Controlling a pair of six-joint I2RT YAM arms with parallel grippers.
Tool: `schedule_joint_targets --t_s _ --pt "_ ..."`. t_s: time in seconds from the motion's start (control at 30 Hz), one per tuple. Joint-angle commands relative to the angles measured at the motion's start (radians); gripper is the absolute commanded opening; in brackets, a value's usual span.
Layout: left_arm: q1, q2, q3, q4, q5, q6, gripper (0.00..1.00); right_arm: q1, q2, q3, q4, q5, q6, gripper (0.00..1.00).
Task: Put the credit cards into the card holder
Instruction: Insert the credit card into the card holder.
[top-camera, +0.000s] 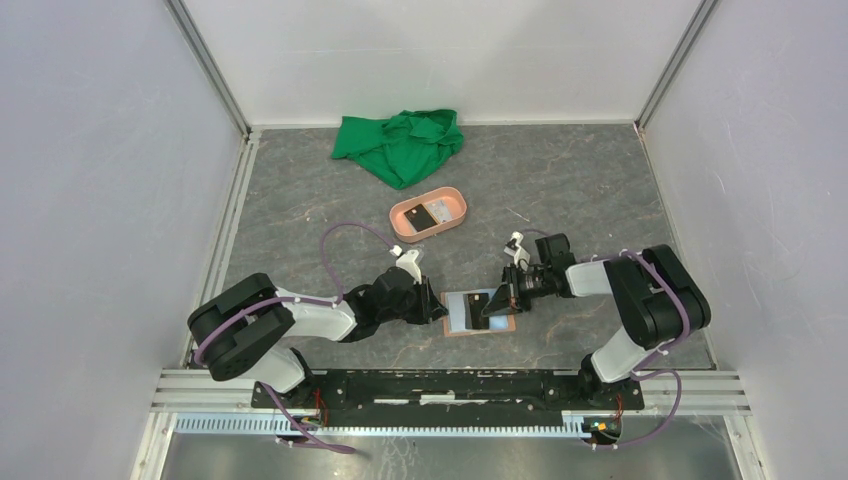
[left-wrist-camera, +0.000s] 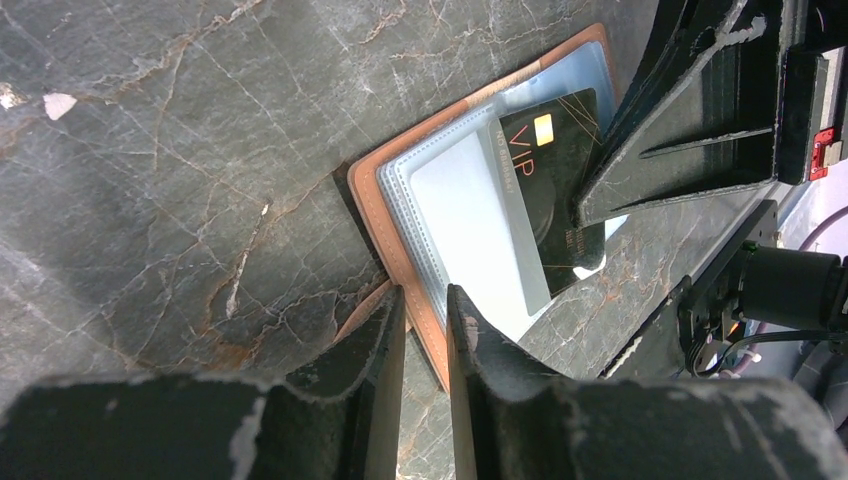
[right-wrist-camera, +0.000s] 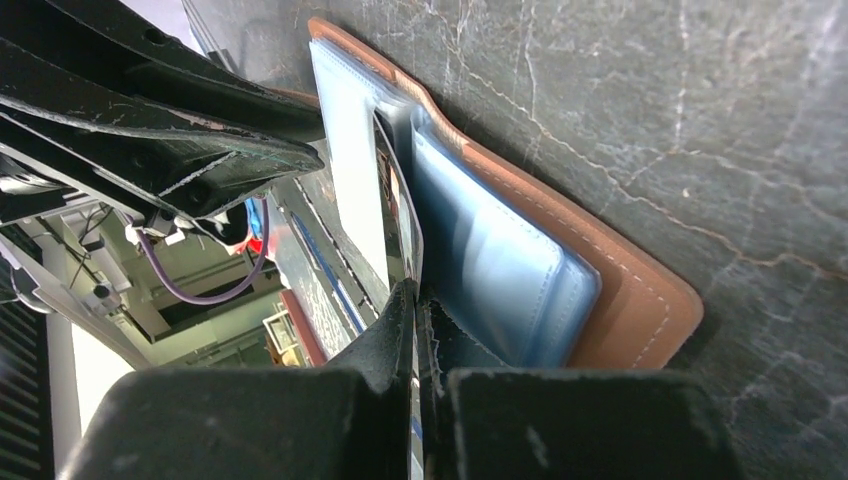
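Left gripper (left-wrist-camera: 426, 296): jaws narrowly apart, with the tan edge of the card holder (left-wrist-camera: 455, 215) running in between the fingertips, at about the middle of the side nearest the left arm
Right gripper (right-wrist-camera: 415, 292): fingers pressed together on the end of the black VIP card (left-wrist-camera: 555, 165), which shows edge-on in the right wrist view
Card holder: lies open flat on the table (top-camera: 580, 180), between the two grippers and near the arm bases; the tan leather cover is underneath and the clear plastic sleeves (right-wrist-camera: 490, 270) face up
Black VIP card: carries a gold chip and orange lettering; it rests on the open sleeves, one long side covered by a clear leaf, the rest bare
Closing tab (left-wrist-camera: 362, 312): a short brown strip that sticks out from under the cover, just beside the left fingertip
Salmon-pink tray (top-camera: 395, 216): farther back on the table, well apart from the card holder, with a dark card (top-camera: 432, 213) lying inside
Green cloth (top-camera: 400, 145): crumpled near the back wall, beyond the tray
Arms: both reach inward and low over the table, and the wrists face each other across the card holder
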Motion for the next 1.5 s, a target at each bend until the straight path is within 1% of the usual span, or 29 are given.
schedule_joint_targets --t_s 0.0,0.53,0.63,0.7,0.8,1.2,1.47 --pt "-0.006 -0.010 0.000 0.073 0.058 0.037 0.29 0.020 0.022 0.022 -0.047 0.078 -0.072 0.00" --pt "-0.006 -0.009 -0.011 0.110 0.092 0.045 0.28 0.088 0.060 0.063 0.010 0.062 -0.050 0.00" --pt "-0.005 -0.011 -0.013 0.114 0.090 0.045 0.28 0.089 0.065 0.077 0.004 0.054 -0.067 0.05" --pt "-0.005 -0.013 -0.015 0.116 0.089 0.044 0.28 0.091 0.068 0.091 -0.009 0.051 -0.090 0.10" --pt "-0.005 -0.019 -0.020 0.119 0.087 0.043 0.28 0.091 0.057 0.103 -0.027 0.058 -0.131 0.15" --pt "-0.006 -0.032 -0.033 0.131 0.083 0.043 0.29 0.090 -0.022 0.123 -0.092 0.099 -0.240 0.31" --pt "-0.005 -0.033 -0.038 0.140 0.087 0.043 0.29 0.094 -0.043 0.140 -0.127 0.122 -0.296 0.41"
